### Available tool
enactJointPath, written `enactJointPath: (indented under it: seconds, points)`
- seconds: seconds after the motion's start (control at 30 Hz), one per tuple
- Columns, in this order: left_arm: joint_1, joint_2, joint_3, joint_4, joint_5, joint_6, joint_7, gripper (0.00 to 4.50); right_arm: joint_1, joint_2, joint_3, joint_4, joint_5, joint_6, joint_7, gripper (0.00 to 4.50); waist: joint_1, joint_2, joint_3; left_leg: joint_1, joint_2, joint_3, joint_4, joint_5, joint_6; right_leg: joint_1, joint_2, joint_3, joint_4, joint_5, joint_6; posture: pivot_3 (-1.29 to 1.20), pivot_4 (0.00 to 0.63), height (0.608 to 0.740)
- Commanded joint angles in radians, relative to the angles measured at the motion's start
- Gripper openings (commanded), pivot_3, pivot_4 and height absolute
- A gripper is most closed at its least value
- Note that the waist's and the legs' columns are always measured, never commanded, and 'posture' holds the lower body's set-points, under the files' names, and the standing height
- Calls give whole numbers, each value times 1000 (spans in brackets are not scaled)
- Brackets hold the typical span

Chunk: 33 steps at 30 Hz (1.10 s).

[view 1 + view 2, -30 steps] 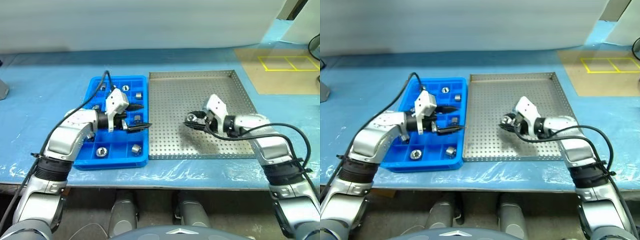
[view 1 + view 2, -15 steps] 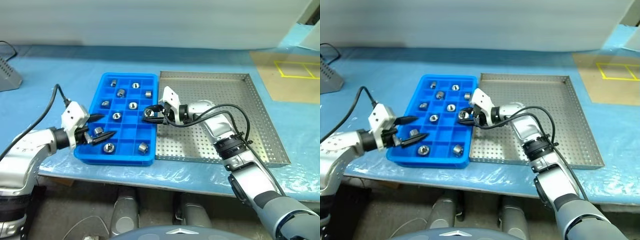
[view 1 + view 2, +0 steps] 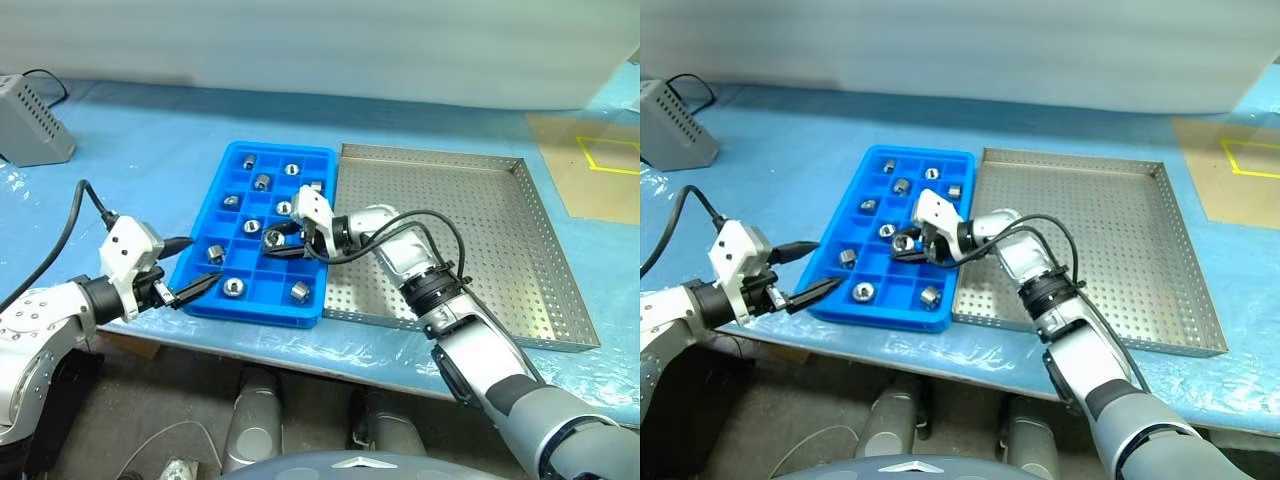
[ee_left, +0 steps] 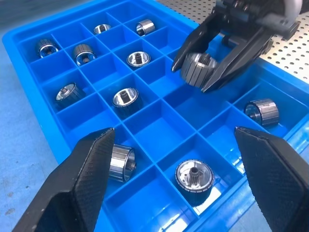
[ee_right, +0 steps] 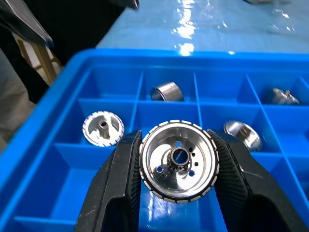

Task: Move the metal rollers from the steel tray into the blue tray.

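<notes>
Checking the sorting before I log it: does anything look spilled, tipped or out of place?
Nothing stands out. The rollers in the blue tray each sit inside a compartment, some upright, some on their sides. The steel tray looks bare. The right hand holds one roller above the blue tray; the left hand is open beside it.

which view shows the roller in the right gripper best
The right wrist view: the held roller faces the camera, clamped between both fingers, hub and holes clear. The left wrist view shows it side-on over the blue tray. In the eye views it is a small glint at the right gripper.
</notes>
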Motion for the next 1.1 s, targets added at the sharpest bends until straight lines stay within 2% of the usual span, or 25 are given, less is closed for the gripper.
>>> enactJointPath:
  seconds: [0.03, 0.07, 0.43, 0.6, 0.77, 0.97, 1.1]
  points:
    - [-28, 7, 0, -17, -21, 0, 8, 4165, -5, 0, -13, -27, 8, -3, 20, 2651, 0, 0, 0, -1, 0, 0, 0, 0, 0, -1, 0, 0, 0, 0, 0, 333, 150, 740]
    - [-40, 10, -12, -8, -20, -3, 4, 4165, 1, -6, -11, -46, 13, 15, 34, 2962, -1, 0, 0, -1, 0, 0, 0, 0, 0, -1, 0, 0, 0, 0, 0, 326, 150, 740]
    - [-199, -9, -145, 113, 13, -48, -18, 4165, 19, -83, -106, -176, 34, 75, -36, 2962, -12, 0, 0, 0, 0, 0, 0, 1, -1, -1, 0, 1, 1, 0, 0, 198, 150, 740]
    - [-339, -77, -251, 235, 58, -99, -17, 4165, 29, -116, -209, -275, 50, 151, -170, 2962, -23, -1, 0, 0, -1, 0, 1, 2, -3, -1, 0, 2, 3, 0, 0, 113, 150, 740]
    - [-490, -193, -354, 405, 124, -182, -15, 4165, 133, -163, -328, -433, 68, 267, -326, 2962, -40, -1, 0, 0, -1, 1, 1, 5, -8, -1, 1, 2, 4, 0, 0, 8, 150, 740]
    - [-649, -318, -409, 636, 207, -291, 1, 4165, 235, -229, -378, -553, 59, 342, -421, 2962, -78, -1, 0, 0, -2, 1, 1, 5, -8, -1, 1, 3, 4, 1, 0, -77, 150, 740]
    - [-696, -349, -425, 705, 227, -338, -35, 4165, 265, -255, -386, -592, 66, 362, -448, 2962, -107, -1, -1, 1, -1, 1, 1, 5, -8, -1, 1, 3, 4, 1, 0, -111, 150, 740]
